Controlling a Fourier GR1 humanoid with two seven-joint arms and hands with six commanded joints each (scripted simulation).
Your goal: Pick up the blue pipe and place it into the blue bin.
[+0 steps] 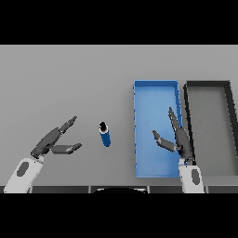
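Two hands are seen with fingers spread, nothing held. Left hand lies near the blue pipe, which rests on the table. Right hand hovers over the blue bin. Reach step judged; reaching farther to the pipe is needed next.

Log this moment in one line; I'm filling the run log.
pipe: on table, untouched | bin: holds no pipe | left hand: open, left of pipe | right hand: open, over bin

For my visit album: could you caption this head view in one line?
Blue pipe lies on the grey table between open left hand and right hand over the blue bin.
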